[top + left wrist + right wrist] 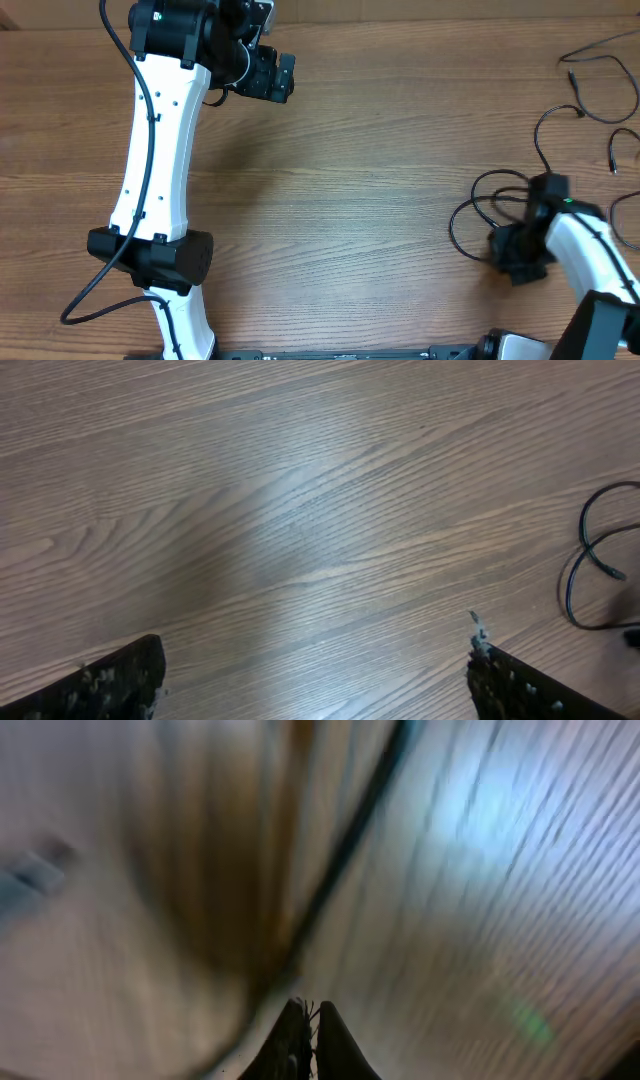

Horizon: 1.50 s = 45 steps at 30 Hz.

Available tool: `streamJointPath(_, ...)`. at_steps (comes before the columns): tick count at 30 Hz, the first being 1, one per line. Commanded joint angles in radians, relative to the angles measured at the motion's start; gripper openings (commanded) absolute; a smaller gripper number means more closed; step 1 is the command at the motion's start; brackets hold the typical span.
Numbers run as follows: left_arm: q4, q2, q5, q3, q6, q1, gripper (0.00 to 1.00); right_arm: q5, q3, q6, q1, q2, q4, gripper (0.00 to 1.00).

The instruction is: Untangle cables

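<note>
Several thin black cables lie at the table's right side: tangled loops (472,212) beside my right gripper, and looser strands with small plug tips (597,82) farther back. My right gripper (510,250) sits among the loops. Its wrist view is blurred, showing the gripper (310,1010) shut and a dark cable strand (350,840) running down to the fingertips. Whether the strand is pinched I cannot tell. My left gripper (283,77) hangs far off at the back left. Its wrist view shows the gripper (315,655) wide open over bare wood, with cable loops (585,560) at the right edge.
The left arm's white link (160,150) and its thick black cord (100,280) stretch along the table's left side. The right arm's base (600,330) fills the front right corner. The table top (350,200) is wood grain.
</note>
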Motion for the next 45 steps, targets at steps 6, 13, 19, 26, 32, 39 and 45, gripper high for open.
streamJointPath(6,0.018,-0.01,0.006,-0.002,0.033,-0.013,0.96,-0.062,-0.033,-0.025,0.195,-0.001,0.033,0.04)
streamJointPath(13,0.014,-0.01,0.005,-0.002,0.043,-0.014,0.96,0.038,-0.12,-0.018,0.341,0.002,0.275,0.04)
streamJointPath(19,0.01,-0.01,0.002,-0.002,0.076,-0.014,0.95,0.098,-0.14,0.013,0.341,0.003,0.311,0.04)
streamJointPath(26,-0.003,-0.01,0.003,-0.002,0.08,-0.014,0.95,0.315,-0.141,0.008,0.319,0.005,0.426,0.04)
streamJointPath(32,-0.019,-0.01,0.0,-0.002,0.103,-0.013,0.95,0.365,-0.141,-0.12,0.246,0.005,0.573,0.04)
streamJointPath(39,-0.014,-0.01,0.001,-0.002,0.112,-0.013,0.95,0.364,-0.141,-0.278,0.103,0.005,0.734,0.04)
streamJointPath(45,-0.006,-0.01,0.001,-0.002,0.112,-0.013,0.95,0.306,-0.141,-0.41,-0.004,0.006,0.881,0.04)
